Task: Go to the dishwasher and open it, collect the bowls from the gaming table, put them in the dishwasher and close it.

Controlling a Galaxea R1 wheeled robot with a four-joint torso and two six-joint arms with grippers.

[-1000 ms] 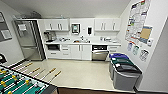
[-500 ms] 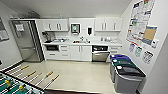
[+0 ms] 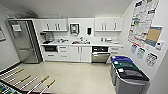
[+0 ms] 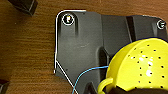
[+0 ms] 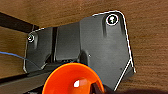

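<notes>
Two bowls are already aboard, going by the wrist views, and the kitchenette opens ahead of the robot. Biggest in the room is the steel fridge [image 3: 23, 41] on the left; then the white bench [image 3: 82, 43] along the back wall, with the dishwasher [image 3: 100, 53] under it, right of the sink cabinet, its steel front looking only slightly ajar at the top, though I cannot be sure. Recycling bins [image 3: 128, 75] crowd the right wall, and the gaming table [image 3: 15, 85] pokes its rods in at the lower left.

A good approach, I'd judge, steers between bins and table and stops squarely before the dishwasher, with room for its door to drop.

At the left tool sits a yellow perforated bowl [image 4: 140, 67], at the right tool an orange bowl [image 5: 72, 80]; each seems carried, but whether the fingers are clamped I cannot tell. Both lie well apart from the dishwasher across the pale floor [image 3: 75, 75].
</notes>
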